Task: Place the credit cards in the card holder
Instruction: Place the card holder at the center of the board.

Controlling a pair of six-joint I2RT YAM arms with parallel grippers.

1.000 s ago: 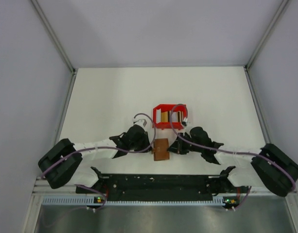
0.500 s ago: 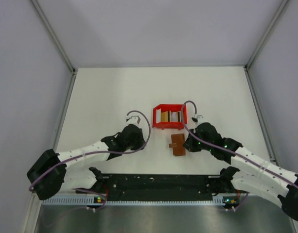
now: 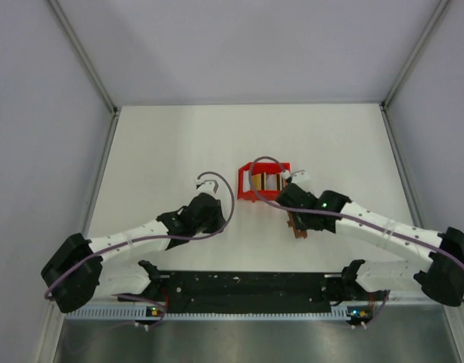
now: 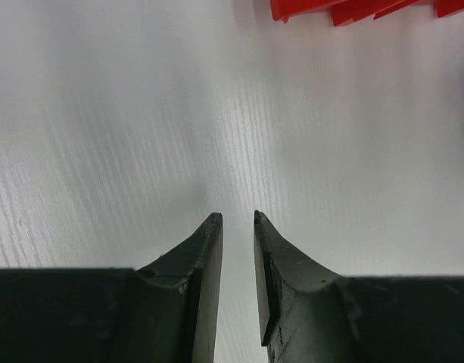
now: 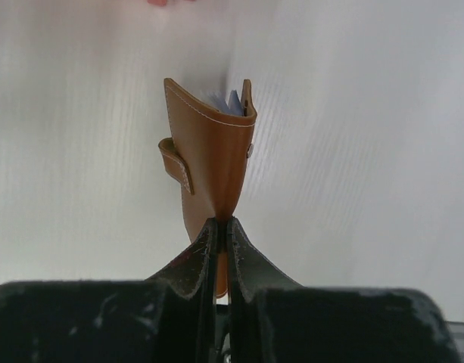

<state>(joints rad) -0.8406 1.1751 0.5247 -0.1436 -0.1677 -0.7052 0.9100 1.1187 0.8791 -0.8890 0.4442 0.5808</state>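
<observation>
My right gripper is shut on the fold of the brown card holder and holds it on edge over the table, opening away from me. Pale bluish card edges show inside it, and its closing tab hangs on the left. In the top view only a brown sliver of the card holder shows under the gripper. A gold card and a pale card stand in the red bin. My left gripper is empty over bare table, its jaws a narrow gap apart.
The red bin stands at mid table just beyond both grippers; its edge shows at the top right of the left wrist view. White walls with metal rails enclose the table on three sides. The black arm mount runs along the near edge.
The left arm has let go of the card holder and drawn back to the left. The right gripper has carried the card holder to the right and lifted it from flat onto its edge.
</observation>
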